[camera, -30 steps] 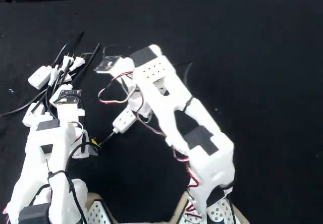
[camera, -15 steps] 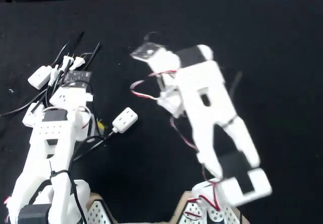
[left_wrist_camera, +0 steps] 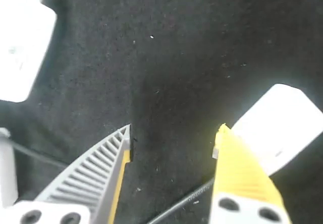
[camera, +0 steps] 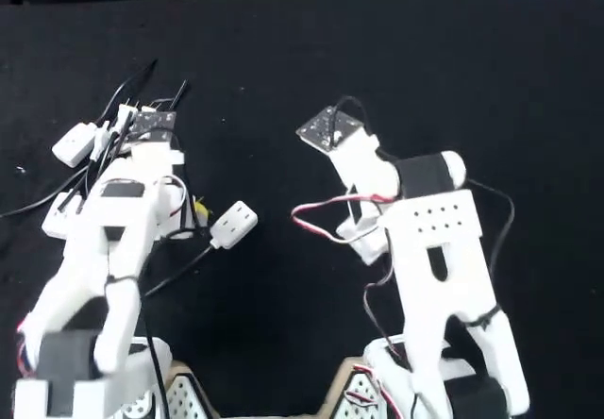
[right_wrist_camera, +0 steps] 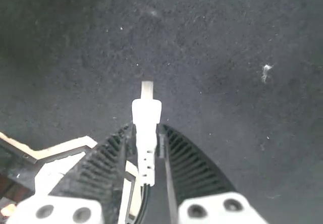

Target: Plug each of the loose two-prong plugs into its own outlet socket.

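Right tool [right_wrist_camera: 146,129] clamps small white plastic two-prong plug [right_wrist_camera: 146,109] by its body. Left tool [left_wrist_camera: 174,138] gapes empty beside white socket block [left_wrist_camera: 278,128]. Plug judged light, rigid; body grip suits.

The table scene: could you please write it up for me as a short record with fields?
Right gripper: shut on a white plug, prong end pointing away from it, over bare black table
Left gripper: open, empty, beside a white outlet block
Loose parts: white plugs and black cords bunched by the left arm
Task state: held plug not yet in a socket
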### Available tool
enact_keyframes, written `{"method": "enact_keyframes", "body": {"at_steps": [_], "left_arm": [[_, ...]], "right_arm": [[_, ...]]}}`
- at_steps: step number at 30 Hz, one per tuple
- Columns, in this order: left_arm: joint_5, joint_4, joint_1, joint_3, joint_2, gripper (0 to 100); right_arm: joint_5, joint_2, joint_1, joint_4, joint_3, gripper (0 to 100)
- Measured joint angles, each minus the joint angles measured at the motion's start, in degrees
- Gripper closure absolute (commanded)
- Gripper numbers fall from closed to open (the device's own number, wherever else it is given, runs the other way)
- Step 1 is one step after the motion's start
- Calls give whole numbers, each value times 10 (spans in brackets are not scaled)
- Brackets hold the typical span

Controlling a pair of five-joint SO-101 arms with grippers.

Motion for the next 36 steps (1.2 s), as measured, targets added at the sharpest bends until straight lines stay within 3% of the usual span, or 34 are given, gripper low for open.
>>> {"method": "enact_keyframes", "body": {"at_steps": [6,23,29,36], "left_arm": [[1,0,31,-37,91,734],[66,70,194,-78,94,734],[67,135,133,-113,95,734],[-33,216,-10,-126,22,734]], "right_arm": [[0,-8,0,0,18,988],[0,-9,0,-5,18,988],[0,-9,0,-45,49,988],[0,122,0,5,-29,988]]}}
